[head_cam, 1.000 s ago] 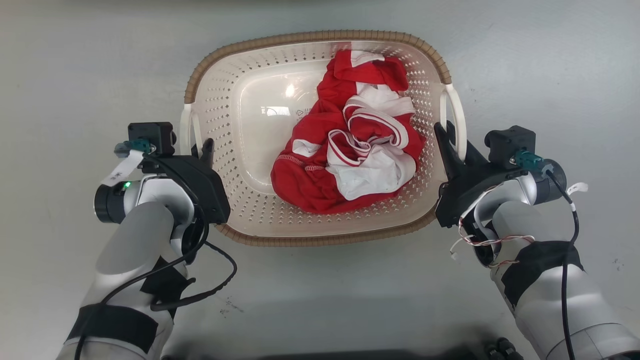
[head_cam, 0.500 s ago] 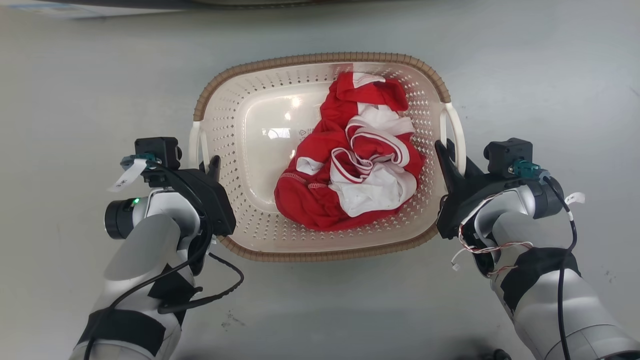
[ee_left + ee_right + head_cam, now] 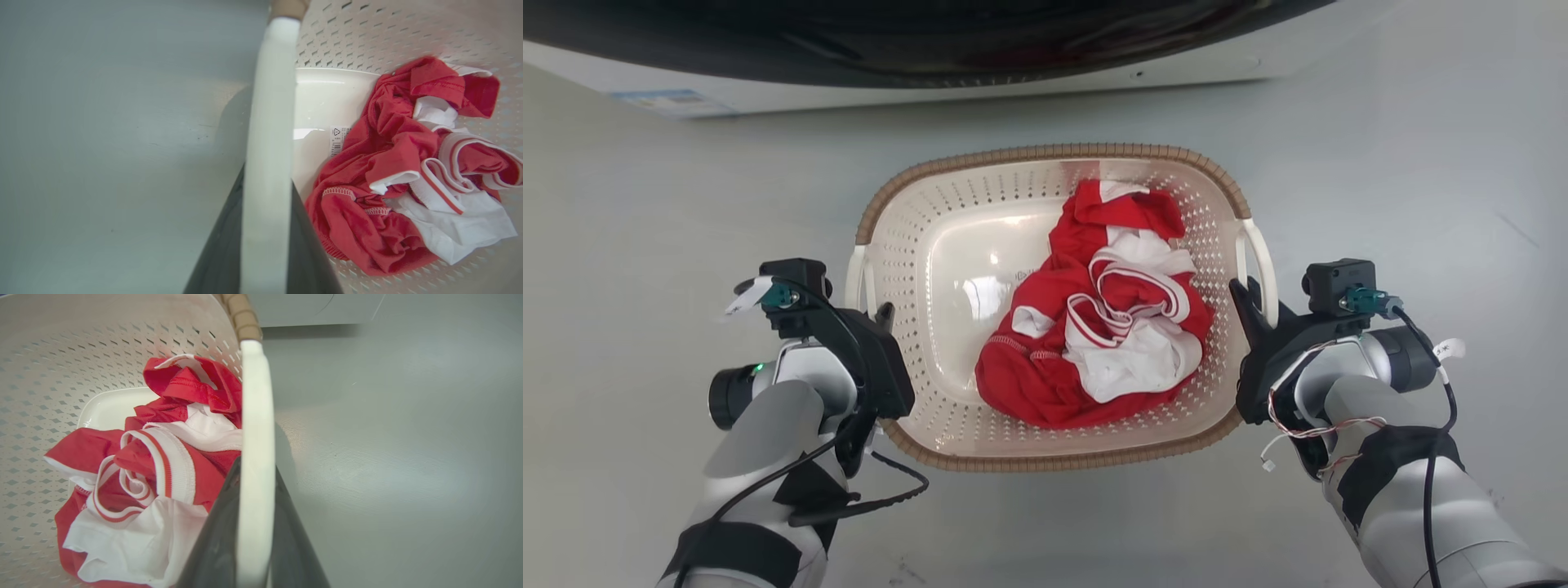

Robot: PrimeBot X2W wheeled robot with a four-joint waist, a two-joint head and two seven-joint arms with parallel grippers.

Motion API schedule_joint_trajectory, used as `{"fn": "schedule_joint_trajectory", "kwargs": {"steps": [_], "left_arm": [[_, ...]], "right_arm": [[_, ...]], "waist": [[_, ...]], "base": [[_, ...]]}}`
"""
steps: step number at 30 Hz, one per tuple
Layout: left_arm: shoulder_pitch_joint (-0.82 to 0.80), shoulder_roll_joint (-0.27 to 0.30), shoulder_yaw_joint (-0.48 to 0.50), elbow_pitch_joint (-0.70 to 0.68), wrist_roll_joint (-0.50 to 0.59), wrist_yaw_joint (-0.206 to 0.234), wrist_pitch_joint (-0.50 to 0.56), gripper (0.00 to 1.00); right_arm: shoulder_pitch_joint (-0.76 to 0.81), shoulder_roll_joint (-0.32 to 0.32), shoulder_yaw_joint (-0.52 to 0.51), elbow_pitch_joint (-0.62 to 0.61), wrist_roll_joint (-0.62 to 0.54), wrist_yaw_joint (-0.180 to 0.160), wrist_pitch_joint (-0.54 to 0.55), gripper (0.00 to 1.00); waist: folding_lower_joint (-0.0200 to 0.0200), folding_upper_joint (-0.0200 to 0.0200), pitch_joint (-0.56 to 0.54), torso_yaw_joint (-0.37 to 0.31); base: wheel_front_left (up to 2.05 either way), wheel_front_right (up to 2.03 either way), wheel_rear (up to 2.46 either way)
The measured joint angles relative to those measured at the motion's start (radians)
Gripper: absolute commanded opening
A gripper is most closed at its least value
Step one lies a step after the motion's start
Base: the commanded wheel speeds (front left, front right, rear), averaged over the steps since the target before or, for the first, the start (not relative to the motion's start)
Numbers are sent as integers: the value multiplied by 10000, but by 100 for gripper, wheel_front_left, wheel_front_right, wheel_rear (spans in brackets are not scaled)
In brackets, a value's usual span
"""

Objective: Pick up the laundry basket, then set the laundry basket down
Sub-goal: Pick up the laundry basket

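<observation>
The laundry basket (image 3: 1045,153), cream with perforated sides and a brown woven rim, sits between my two arms and holds red and white clothes (image 3: 1111,318). My left gripper (image 3: 874,314) is shut on the basket's left white handle (image 3: 856,278). In the left wrist view, dark fingers (image 3: 220,245) flank that handle (image 3: 267,122). My right gripper (image 3: 1245,298) is shut on the right handle (image 3: 1262,261). The right wrist view shows fingers (image 3: 212,547) clamping the handle (image 3: 255,416). A shadow lies on the floor under the basket's side.
A washer (image 3: 1258,57) with a white body and a dark door (image 3: 931,41) runs across the top of the head view, just beyond the basket. Grey floor (image 3: 645,245) surrounds the basket on both sides and in front.
The head camera has shifted, so the basket and arms sit lower in the picture and the washer has come into view. Both grippers stay shut on the handles.
</observation>
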Motion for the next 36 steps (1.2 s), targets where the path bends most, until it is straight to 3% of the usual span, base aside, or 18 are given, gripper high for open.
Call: {"fn": "schedule_joint_trajectory", "kwargs": {"steps": [36], "left_arm": [[1430,-121,-4,531,-945,-86,2602,0]], "right_arm": [[1618,165,510,541,1406,67,2435,0]], "waist": [[-2,1,-4098,25]], "base": [[0,0,0]]}}
